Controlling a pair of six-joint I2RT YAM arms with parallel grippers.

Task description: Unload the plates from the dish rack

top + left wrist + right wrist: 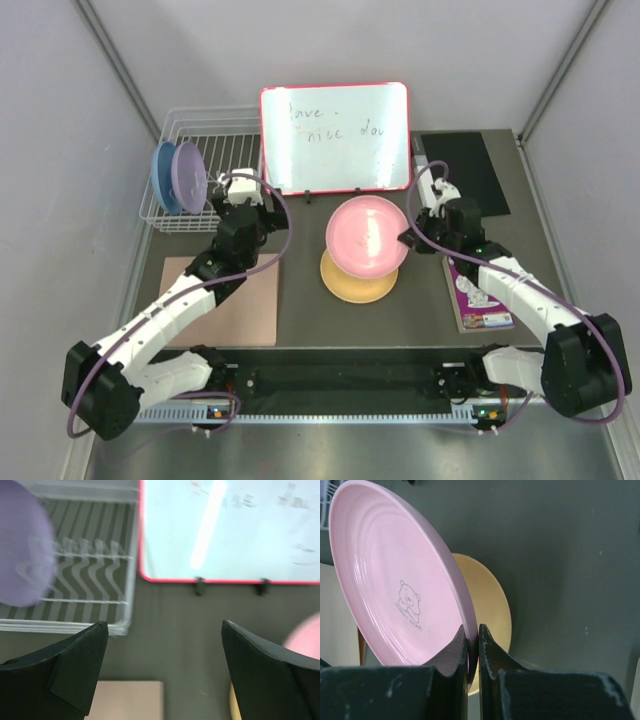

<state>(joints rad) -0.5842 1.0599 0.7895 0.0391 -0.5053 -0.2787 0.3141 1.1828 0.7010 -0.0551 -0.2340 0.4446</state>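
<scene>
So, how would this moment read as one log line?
right gripper: shut on pink plate, over orange plate | left gripper: open, empty | dish rack: purple plate, blue plate

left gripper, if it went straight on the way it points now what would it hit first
The left gripper, open, aims at the gap between the dish rack and the whiteboard, so probably the whiteboard first. Depth is unclear.

reaches forward with the left arm (180, 305), elbow bent, holding the left gripper (165, 630) spread wide on nothing, while angling the right arm (510, 285) inward with the right gripper (471, 630) pinched tight on the rim of the pink plate (395, 580)
</scene>
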